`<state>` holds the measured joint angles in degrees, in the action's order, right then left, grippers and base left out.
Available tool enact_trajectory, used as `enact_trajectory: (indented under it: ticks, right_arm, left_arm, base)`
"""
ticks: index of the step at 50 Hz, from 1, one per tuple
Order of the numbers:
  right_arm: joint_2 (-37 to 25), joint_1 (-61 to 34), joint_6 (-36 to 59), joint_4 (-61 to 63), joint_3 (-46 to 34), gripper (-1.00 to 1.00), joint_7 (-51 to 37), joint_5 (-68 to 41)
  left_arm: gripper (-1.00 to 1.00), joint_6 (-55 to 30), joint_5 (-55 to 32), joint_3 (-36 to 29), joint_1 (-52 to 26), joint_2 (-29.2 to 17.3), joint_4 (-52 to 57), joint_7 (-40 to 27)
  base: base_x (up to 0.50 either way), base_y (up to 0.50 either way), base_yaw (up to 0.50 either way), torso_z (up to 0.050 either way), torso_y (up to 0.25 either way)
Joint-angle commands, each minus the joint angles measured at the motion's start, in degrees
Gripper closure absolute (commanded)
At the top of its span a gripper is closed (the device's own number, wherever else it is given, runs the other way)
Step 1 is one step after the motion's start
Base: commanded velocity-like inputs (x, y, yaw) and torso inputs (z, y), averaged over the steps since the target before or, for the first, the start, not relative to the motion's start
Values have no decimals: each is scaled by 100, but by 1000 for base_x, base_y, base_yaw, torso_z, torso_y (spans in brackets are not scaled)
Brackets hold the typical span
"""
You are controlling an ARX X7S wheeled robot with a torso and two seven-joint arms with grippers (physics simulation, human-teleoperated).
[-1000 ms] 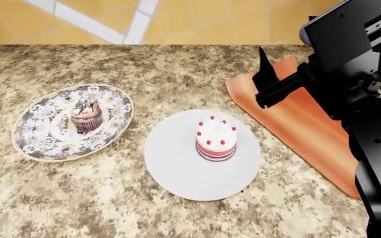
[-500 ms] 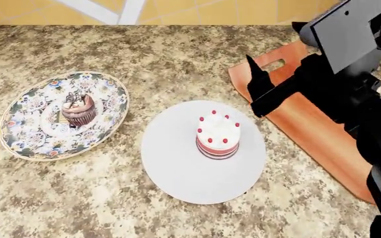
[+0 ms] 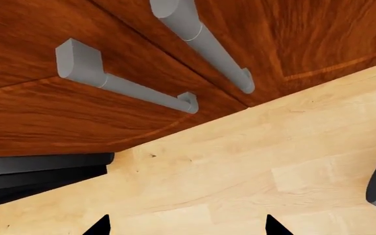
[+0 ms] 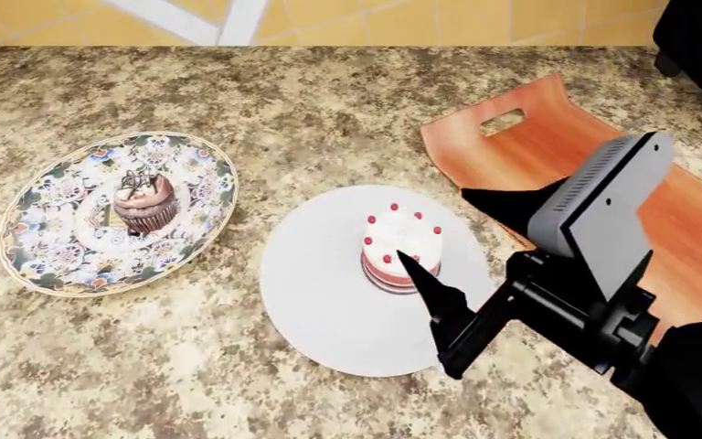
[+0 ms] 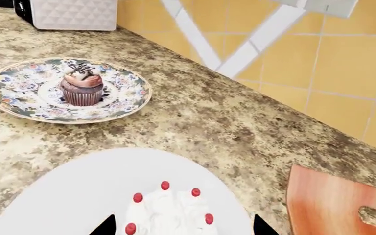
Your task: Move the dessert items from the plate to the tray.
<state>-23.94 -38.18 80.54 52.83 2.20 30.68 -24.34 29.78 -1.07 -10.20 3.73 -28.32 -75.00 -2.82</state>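
Note:
The white-frosted cake [image 4: 400, 247] with red cherries stands on a plain white plate [image 4: 326, 311] at the counter's middle. The chocolate cupcake [image 4: 143, 201] stands on a flower-patterned plate [image 4: 52, 247] to the left. The reddish-brown tray [image 4: 570, 155] lies at the right. My right gripper [image 4: 434, 227] is open and low at the cake's right side. In the right wrist view, the right gripper [image 5: 182, 224] has the cake [image 5: 168, 210] between its fingertips, apart from them, with the cupcake [image 5: 82, 88] farther off. My left gripper [image 3: 186, 227] is open and empty, below the counter.
A white box-shaped appliance [image 5: 74, 14] stands beyond the patterned plate. A black object [image 4: 698, 46] stands at the back right, by the tray. The left wrist view shows wooden cabinet doors with grey handles [image 3: 126, 88] and a light wood floor [image 3: 253, 166].
My right arm has come down from above the tray to the white plate, and its open fingers now stand at the cake. The cake, cupcake and tray have not moved.

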Motion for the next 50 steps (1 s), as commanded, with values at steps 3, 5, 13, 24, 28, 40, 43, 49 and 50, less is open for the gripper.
enact_trajectory:
  ticks: [3,5,13,24,28,40,43,49,50]
  right_arm:
    - [93,536,31,20,171,-100,111,-51]
    - [75,519,33,-41,139,-100,106,-52]
    - [-72,515,59,-216,-129,-100,64,-32]
    - [-114,471,-82,-391,-235,-100,30,-19]
    - [-129,398,-137,-485,-291,-100,26,-12]
    - [-157,251,-299,-829,-470,-100,85,-30]
    - [-160,280,-306,-856,-463,-100,105,-58]
    - [-182,310,-408,-969,-489,-100,128,-61]
    - [-182,327,-442,-994,-499,-100,133,-59]
  left_arm:
    - [-100,-47,117,32,-22,55,4,54]
    - [-100,-50,117,29,-30,57,4,55]
    - [-100,-41,105,30,-21,56,4,73]
    - [-100,-55,110,22,-32,59,4,84]
    - [-100,-55,110,18,-26,57,4,86]
    - [-100,-53,107,21,6,55,3,79]
    - [-100,-66,109,19,3,57,3,73]
    - [-100,-107,117,7,-18,62,3,59]
    - [-100,-114,118,5,-21,63,3,57]
  base:
    - [0,0,0,0,0]
    - [0,0,0,0,0]
    - [0,0,0,0,0]
    - [0,0,0,0,0]
    - [0,0,0,0,0]
    - [0,0,0,0,0]
    - [0,0,0,0,0]
    - [0,0,0,0,0]
    - [0,0,0,0,0]
